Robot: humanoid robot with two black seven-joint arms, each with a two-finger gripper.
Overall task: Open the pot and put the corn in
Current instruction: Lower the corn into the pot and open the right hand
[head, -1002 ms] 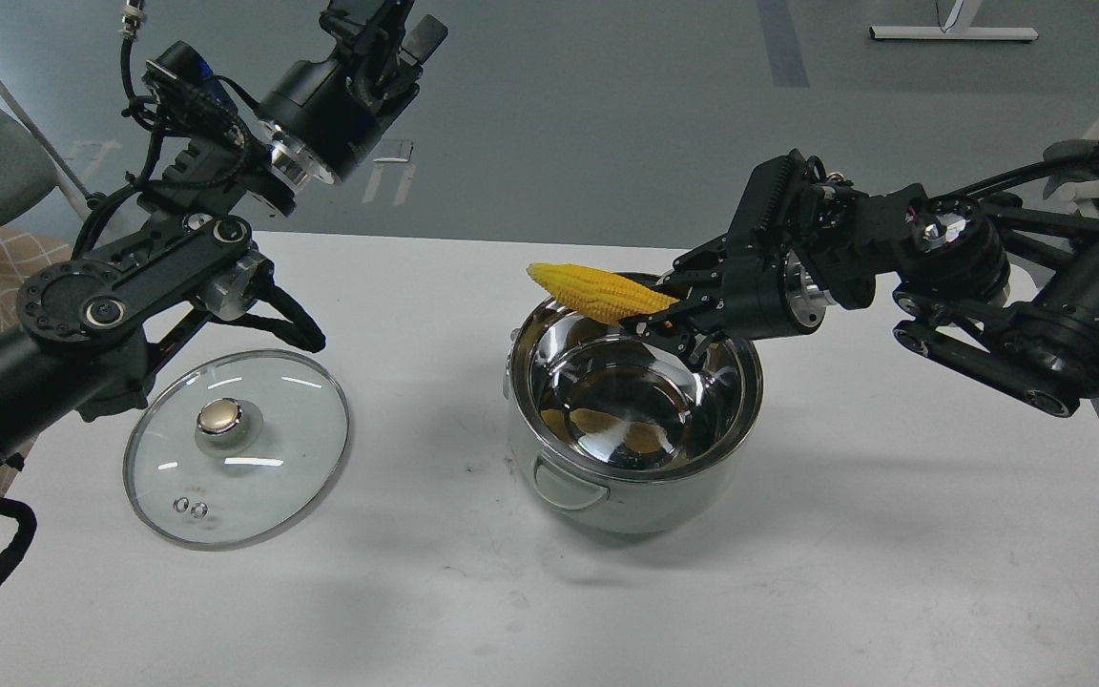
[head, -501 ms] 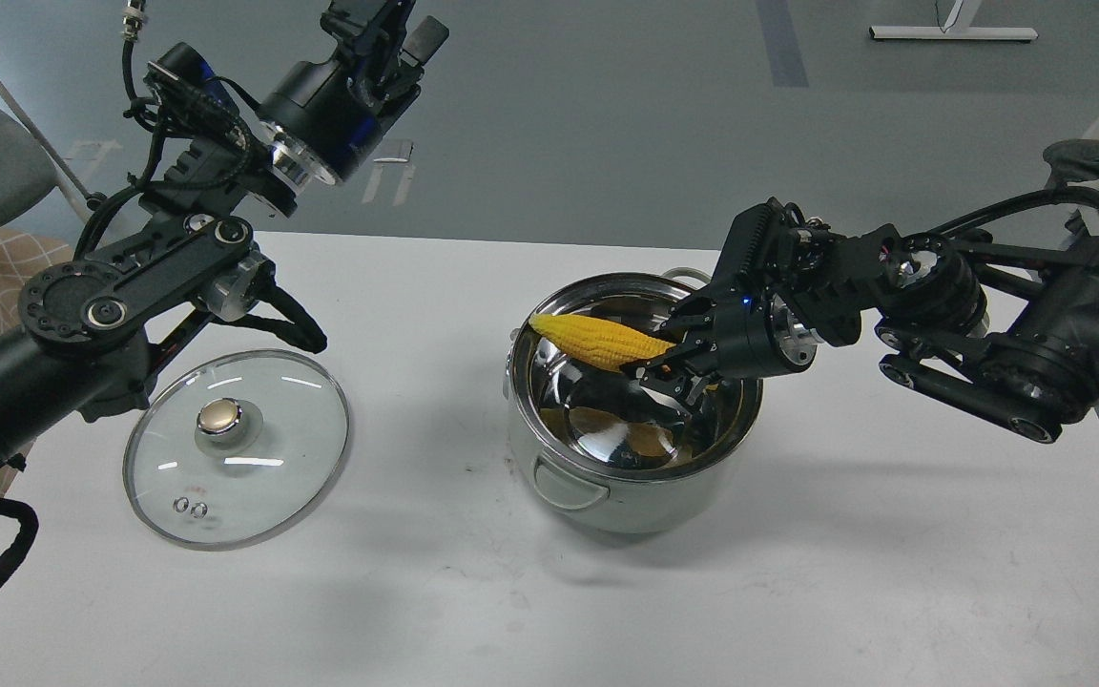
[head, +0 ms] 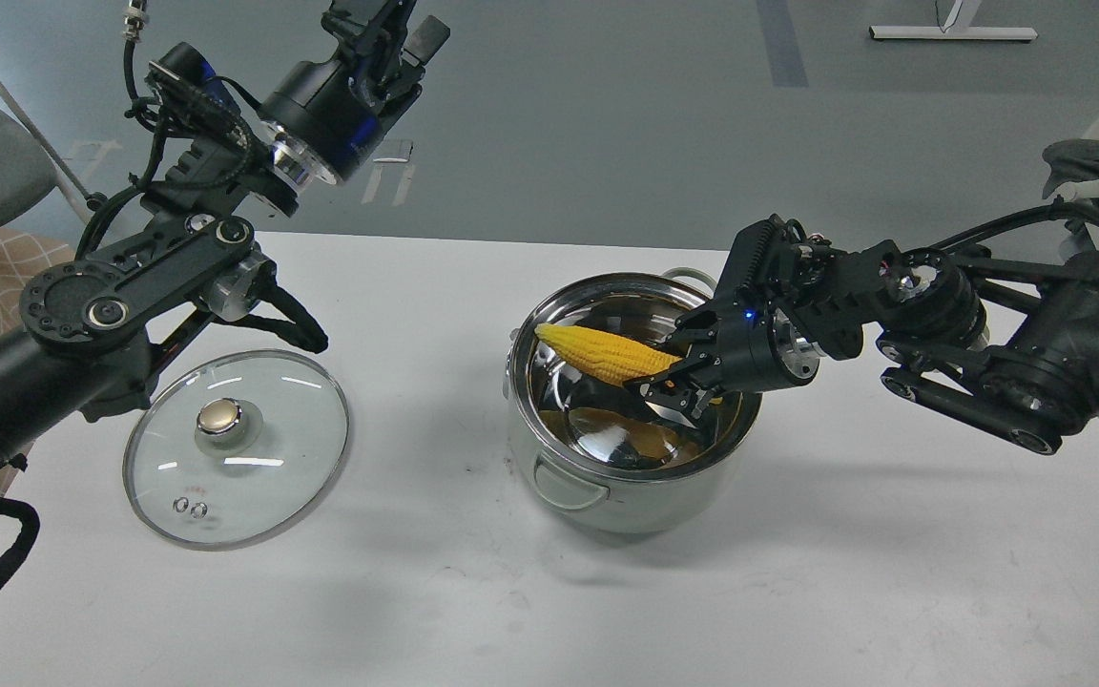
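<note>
Corn [head: 607, 353] in right jaws, inside pot [head: 633, 496] mouth.

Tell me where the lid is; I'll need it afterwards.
In the head view, the glass lid lies flat on the table's left side, left of the pot.

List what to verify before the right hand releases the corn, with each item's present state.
1. Pot uncovered: ok, the glass lid lies flat on the table to its left.
2. Corn held: ok, the right hand grips its thick end.
3. Corn over the pot's opening: ok, it hangs within the rim, tapered tip toward the left wall.
4. Corn touching the pot's bottom: no, the mirror-like inside only shows yellow reflections.
5. Left hand out of the way: ok, raised far behind the lid.
6. Pot upright and steady: ok, standing flat on the table.
</note>
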